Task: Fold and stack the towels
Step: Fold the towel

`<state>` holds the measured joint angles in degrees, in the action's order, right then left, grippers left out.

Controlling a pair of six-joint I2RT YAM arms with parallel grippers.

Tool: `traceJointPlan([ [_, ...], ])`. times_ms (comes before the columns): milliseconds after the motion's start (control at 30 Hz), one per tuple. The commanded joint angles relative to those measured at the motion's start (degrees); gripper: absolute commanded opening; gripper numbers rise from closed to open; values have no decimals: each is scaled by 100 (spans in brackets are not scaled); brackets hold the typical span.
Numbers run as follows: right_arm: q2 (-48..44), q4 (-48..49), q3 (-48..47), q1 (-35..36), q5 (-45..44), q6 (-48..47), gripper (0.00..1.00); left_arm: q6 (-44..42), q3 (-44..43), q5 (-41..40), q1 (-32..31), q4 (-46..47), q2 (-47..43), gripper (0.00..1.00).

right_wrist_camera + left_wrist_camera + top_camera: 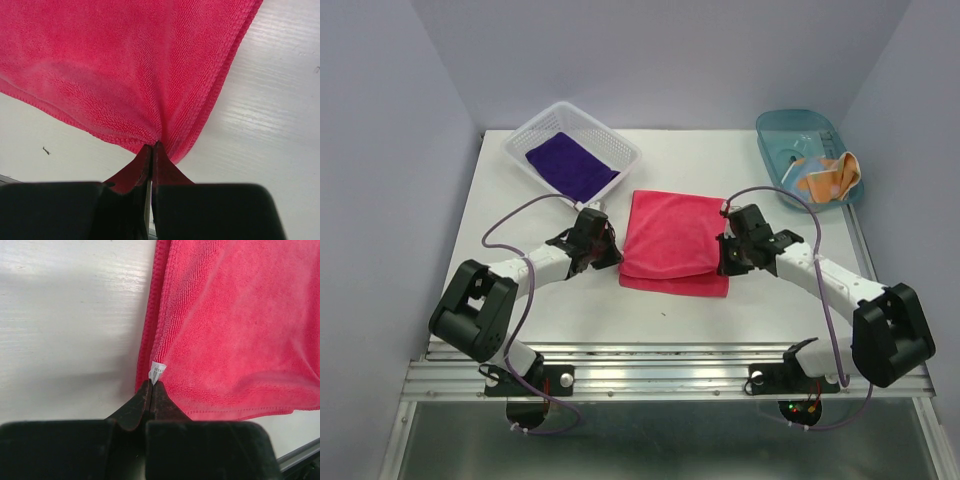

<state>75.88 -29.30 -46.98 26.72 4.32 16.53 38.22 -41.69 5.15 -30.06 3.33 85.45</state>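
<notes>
My left gripper [151, 388]: jaws pressed together on the near-left corner of the pink-red towel [672, 240], right beside its small white care tag [158, 372].
My right gripper [152, 146]: jaws pressed together on the towel's near-right corner; the cloth gathers into creases at my tips.
Pink-red towel: in the middle of the white table [720, 160], between my two arms. It lies in two layers that do not quite line up along the near edge.
Why two corners: holding matching corners, I judge, lets me move one edge evenly so the fold lands square.
Purple towel [570, 165]: lying flat in the white basket [532, 128] at the far left, well apart from me.
Orange towel [830, 175]: crumpled in the teal tray [790, 135] at the far right, spilling over its rim; not yet folded.
Progress: I judge the job partly done, with the purple towel already folded in the basket.
</notes>
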Motion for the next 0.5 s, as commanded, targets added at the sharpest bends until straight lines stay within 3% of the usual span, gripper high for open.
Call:
traceJointPlan([
  [0,24,-172,-56,193,-386,315,1,-34,56,109,-52,-17,-143,0],
  [467,278,-629,-259,228,-1117,755,3,-25,-6,153,-61,-306,121,0],
])
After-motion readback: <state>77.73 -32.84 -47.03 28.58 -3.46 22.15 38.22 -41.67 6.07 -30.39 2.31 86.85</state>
